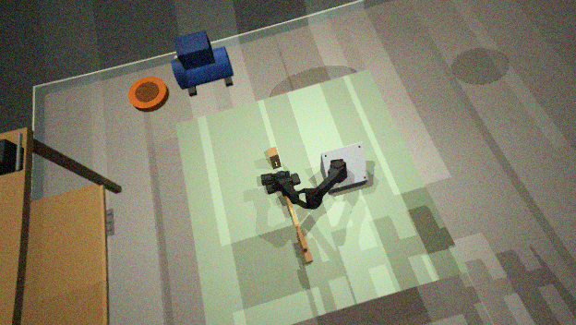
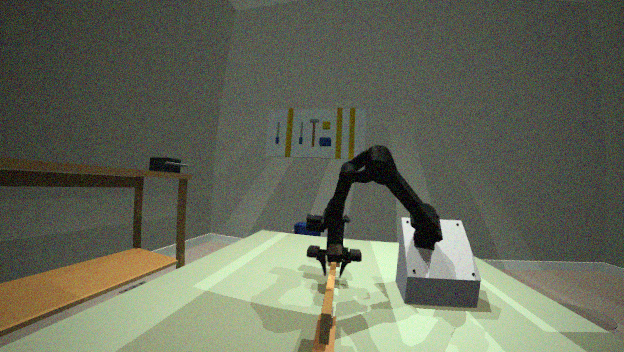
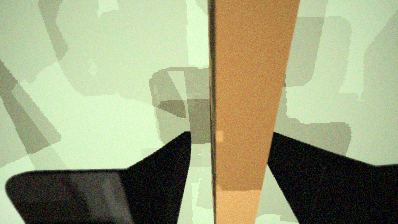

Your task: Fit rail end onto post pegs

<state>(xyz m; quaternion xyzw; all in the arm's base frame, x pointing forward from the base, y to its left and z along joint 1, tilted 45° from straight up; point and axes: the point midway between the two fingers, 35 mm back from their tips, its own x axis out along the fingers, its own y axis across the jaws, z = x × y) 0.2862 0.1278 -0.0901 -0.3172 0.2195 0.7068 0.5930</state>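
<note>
The wooden rail (image 1: pixel 293 214) (image 2: pixel 328 295) (image 3: pixel 250 75) runs from under the gripper to the footboard block (image 1: pixel 308 259), where its far end sits. Its near end is hidden by the gripper in the top view. The short post (image 1: pixel 272 151) stands just beyond the gripper, with a small light peg on its dark face. My gripper (image 1: pixel 281 181) (image 2: pixel 333 275) (image 3: pixel 224 135) is partly open, pointing down over the rail, one finger on each side. In the wrist view a gap shows between rail and left finger; the right fingertip is at the rail's edge, contact unclear.
The arm's grey sloped base (image 1: pixel 353 159) (image 2: pixel 442 292) stands to the right of the rail. A wooden bench (image 1: pixel 69 240) (image 2: pixel 90 280) is at the left. A blue machine (image 1: pixel 203 66) and an orange round object (image 1: pixel 148 93) lie off the green mat (image 1: pixel 198 152).
</note>
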